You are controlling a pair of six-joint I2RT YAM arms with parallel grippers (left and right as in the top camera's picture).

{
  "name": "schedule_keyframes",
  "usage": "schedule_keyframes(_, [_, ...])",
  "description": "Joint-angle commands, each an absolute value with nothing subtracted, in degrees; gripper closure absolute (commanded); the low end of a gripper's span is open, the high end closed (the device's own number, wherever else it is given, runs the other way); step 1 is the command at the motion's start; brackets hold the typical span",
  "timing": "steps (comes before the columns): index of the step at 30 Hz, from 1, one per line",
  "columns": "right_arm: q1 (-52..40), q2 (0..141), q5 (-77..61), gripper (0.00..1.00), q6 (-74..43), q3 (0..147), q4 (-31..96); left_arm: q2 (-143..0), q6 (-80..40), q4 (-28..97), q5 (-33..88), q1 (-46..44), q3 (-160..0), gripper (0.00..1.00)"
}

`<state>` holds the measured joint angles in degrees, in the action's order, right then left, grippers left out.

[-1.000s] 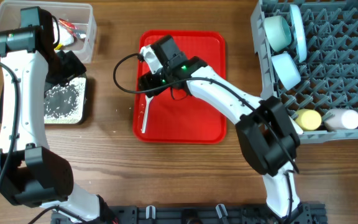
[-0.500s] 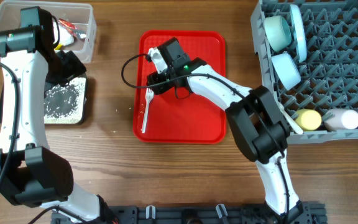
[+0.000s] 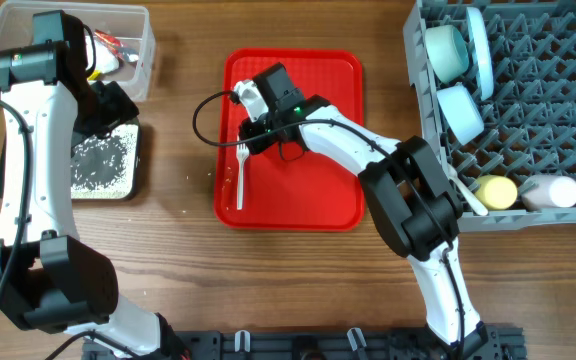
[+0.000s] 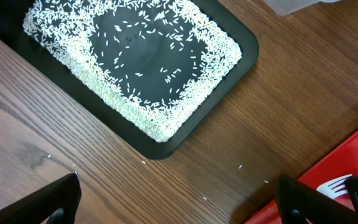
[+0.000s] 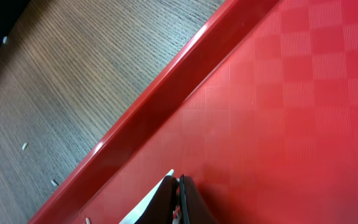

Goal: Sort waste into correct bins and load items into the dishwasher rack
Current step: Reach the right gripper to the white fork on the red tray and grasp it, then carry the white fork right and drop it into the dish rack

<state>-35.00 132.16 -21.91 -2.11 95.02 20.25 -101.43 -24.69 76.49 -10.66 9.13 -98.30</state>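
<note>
Grips the white plastic fork [image 3: 240, 180] near its tine end with the right tool [image 3: 245, 142], clenched, at the left side of the red tray [image 3: 308, 190]. Hangs the left tool [image 4: 179, 208], released wide, over the counter [image 4: 166, 180] beside the black tray [image 4: 244, 59] of rice grains [image 4: 104, 87]. Shows only a white sliver of fork in the right wrist view. Covers part of the clear tub [image 3: 143, 50], upper left, with the left arm [image 3: 33, 150].

Two bowls [image 3: 446, 50], two cups [image 3: 495, 192], one plate [image 3: 483, 60], one fork [image 3: 239, 185], two bins [image 3: 148, 62], one rack [image 3: 548, 90].
</note>
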Motion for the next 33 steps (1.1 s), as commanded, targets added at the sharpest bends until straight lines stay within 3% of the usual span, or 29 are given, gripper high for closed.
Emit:
schedule_keyframes(1, [-33.63, 130.69, -22.41, 0.96, -1.69, 95.42, 22.37, -102.02, -24.23, 76.49, -10.74, 9.28, -98.45, 0.00])
schedule_keyframes(9, [-25.58, 114.41, -22.39, 0.96, -0.30, 95.42, 33.91, -102.02, -24.23, 76.20, -10.74, 9.28, -98.45, 0.00])
schedule_keyframes(16, [-11.86, 92.16, -19.29, 0.96, 7.16, 95.42, 50.98, -102.02, -24.23, 75.24, -10.74, 9.28, -98.45, 0.00])
schedule_keyframes(23, [-1.89, 75.55, 5.34, 0.96, 7.25, 95.42, 62.96, -102.02, -24.23, 74.52, -10.74, 9.28, -98.45, 0.00])
schedule_keyframes(27, [-0.45, 70.17, 23.88, 0.96, 0.64, 95.42, 64.95, -102.02, -24.23, 73.38, -10.66, 9.28, -98.45, 0.00])
schedule_keyframes(33, [-0.45, 68.25, 32.64, 0.95, -5.19, 95.13, 72.29, -102.02, -24.23, 71.81, -10.52, 9.28, -98.45, 0.00])
